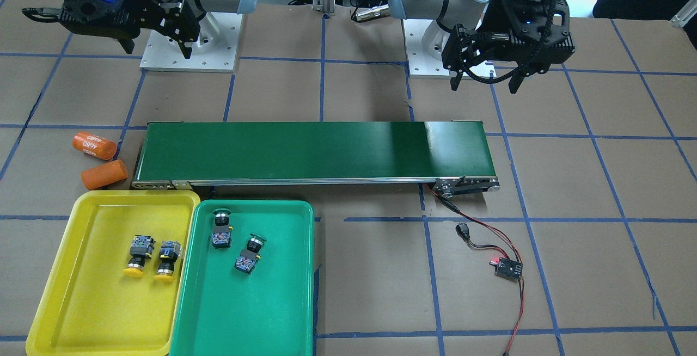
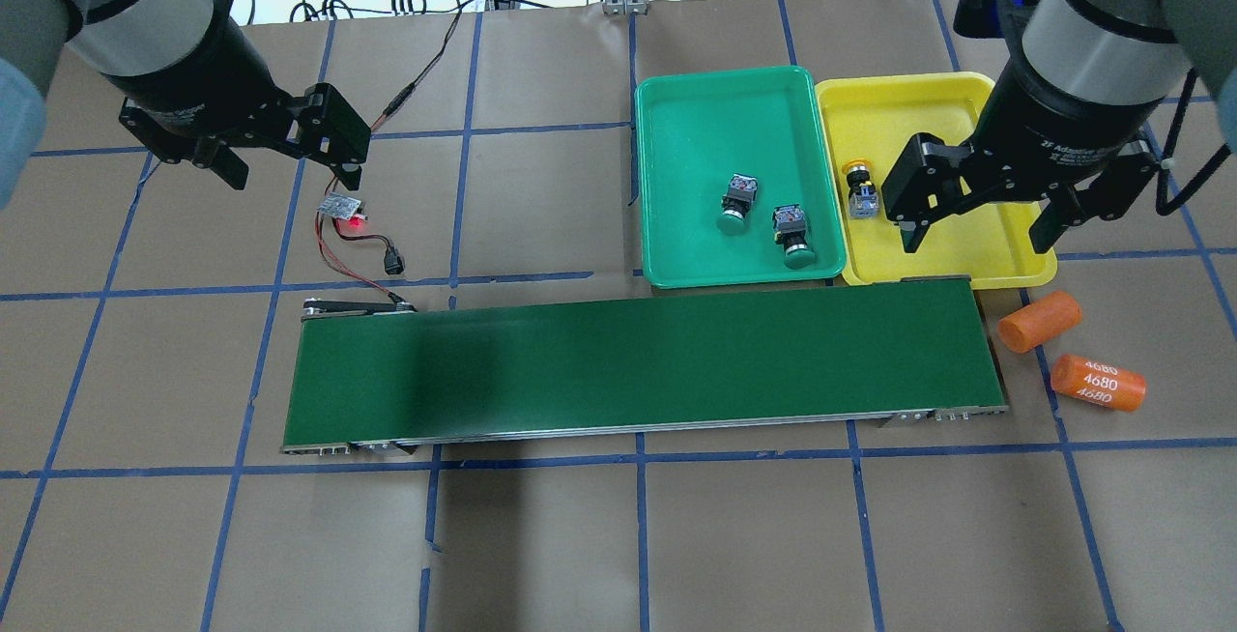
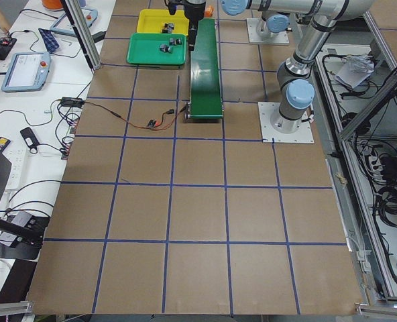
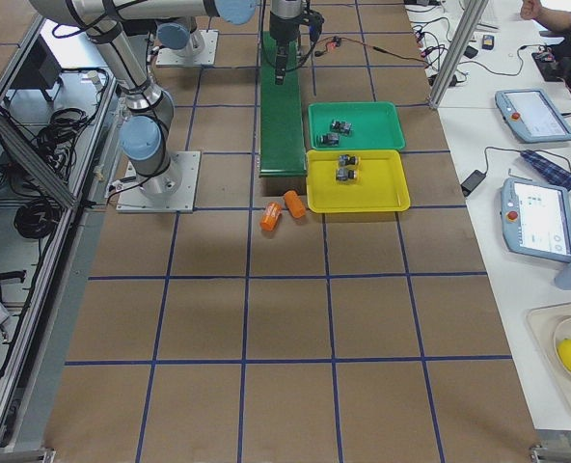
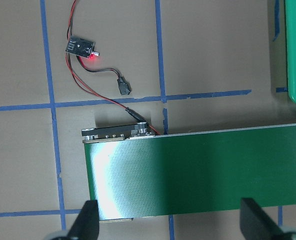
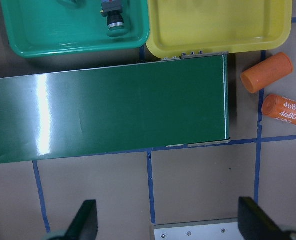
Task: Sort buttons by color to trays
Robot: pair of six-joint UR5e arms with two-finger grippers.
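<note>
Two yellow buttons (image 1: 137,255) (image 1: 167,258) lie in the yellow tray (image 1: 81,296). Two green buttons (image 1: 221,228) (image 1: 249,254) lie in the green tray (image 1: 245,312). In the overhead view the green tray (image 2: 715,110) holds both green buttons (image 2: 736,204) (image 2: 794,233). The yellow tray (image 2: 899,110) shows one yellow button (image 2: 860,189), and the other is hidden behind my right arm. My right gripper (image 2: 976,244) (image 1: 159,50) is open and empty, high above the belt's end near the trays. My left gripper (image 2: 290,168) (image 1: 484,81) is open and empty above the belt's other end.
A long dark green conveyor belt (image 1: 316,152) lies between the arms and the trays. Two orange cylinders (image 1: 95,145) (image 1: 104,174) lie beside its end near the yellow tray. A small black circuit board (image 1: 508,267) with red wires lies off its other end.
</note>
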